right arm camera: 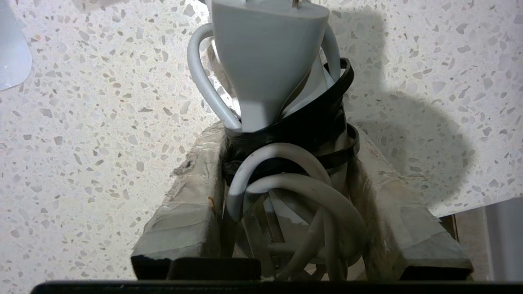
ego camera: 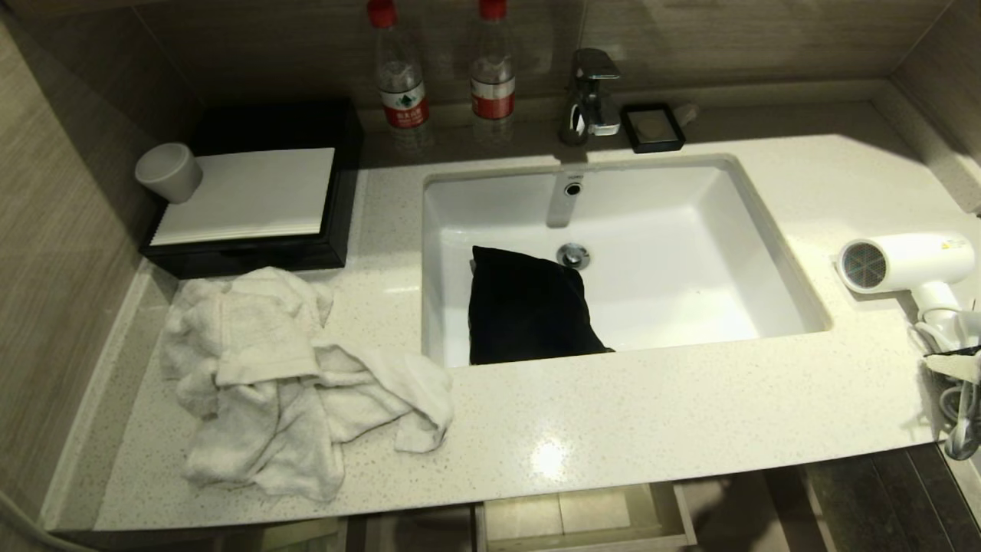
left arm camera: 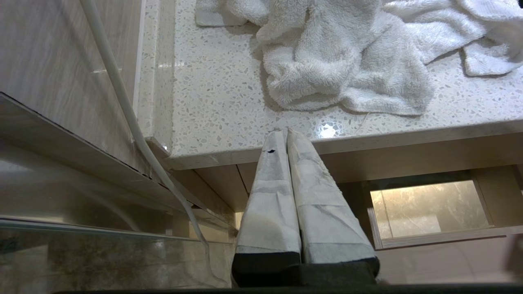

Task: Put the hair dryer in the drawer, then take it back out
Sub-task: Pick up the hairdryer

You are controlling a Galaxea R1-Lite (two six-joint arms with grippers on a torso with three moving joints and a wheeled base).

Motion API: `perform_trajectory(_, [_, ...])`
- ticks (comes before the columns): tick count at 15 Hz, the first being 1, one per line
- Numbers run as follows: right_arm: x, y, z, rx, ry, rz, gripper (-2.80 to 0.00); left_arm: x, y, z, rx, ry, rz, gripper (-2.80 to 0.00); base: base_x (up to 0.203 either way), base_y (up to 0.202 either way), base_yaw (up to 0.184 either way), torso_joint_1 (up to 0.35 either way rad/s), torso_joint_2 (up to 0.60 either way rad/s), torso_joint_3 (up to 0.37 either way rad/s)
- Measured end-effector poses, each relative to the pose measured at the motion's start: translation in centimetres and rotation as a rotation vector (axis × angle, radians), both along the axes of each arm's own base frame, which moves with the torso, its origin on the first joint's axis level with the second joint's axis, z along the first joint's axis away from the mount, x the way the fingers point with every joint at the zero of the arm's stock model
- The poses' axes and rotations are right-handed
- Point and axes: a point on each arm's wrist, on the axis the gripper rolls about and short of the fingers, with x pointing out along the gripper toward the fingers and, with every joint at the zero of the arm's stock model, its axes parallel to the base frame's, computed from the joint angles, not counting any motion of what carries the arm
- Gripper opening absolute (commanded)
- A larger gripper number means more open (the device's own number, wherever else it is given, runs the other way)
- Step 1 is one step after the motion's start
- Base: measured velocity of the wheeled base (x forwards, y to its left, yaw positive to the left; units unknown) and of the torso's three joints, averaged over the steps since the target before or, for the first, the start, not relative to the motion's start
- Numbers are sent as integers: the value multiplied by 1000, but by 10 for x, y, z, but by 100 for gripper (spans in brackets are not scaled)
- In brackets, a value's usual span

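The dryer (ego camera: 908,264) sat on the counter (ego camera: 613,414) at the frame's right edge. The right gripper (right arm camera: 286,175) had its fingers around the bundled cord (right arm camera: 286,192) and handle, probably gripping. The drawer (ego camera: 586,521) was open at bottom center. The left gripper (left arm camera: 286,134), jaws closed, hung below the counter's edge.

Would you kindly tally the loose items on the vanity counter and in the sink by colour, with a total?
White: 3 (hair dryer, cup, crumpled towel)
Black: 3 (cloth in the sink, tray with a white sheet, small dish by the tap)
Clear with red caps: 2 (bottles)
Total: 8
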Motion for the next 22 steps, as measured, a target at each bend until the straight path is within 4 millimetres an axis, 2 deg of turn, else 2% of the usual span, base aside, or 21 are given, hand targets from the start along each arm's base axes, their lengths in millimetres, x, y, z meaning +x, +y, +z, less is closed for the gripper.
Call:
perform_trajectory(5, [0, 0, 0, -3, -3, -2, -280, 0, 0, 0, 0, 0, 0, -280, 0, 0, 0, 0, 0, 0])
perform_trajectory(9, [-1, 0, 8, -23, -30, -2, -280, 0, 0, 0, 0, 0, 0, -280, 0, 0, 0, 0, 0, 0])
perform_trajectory(17, [-15, 11, 25, -69, -82, -10, -280, 0, 0, 0, 0, 0, 0, -280, 0, 0, 0, 0, 0, 0])
perform_trajectory(22, [-28, 20, 29, -97, -89, -2, -280, 0, 0, 0, 0, 0, 0, -280, 0, 0, 0, 0, 0, 0])
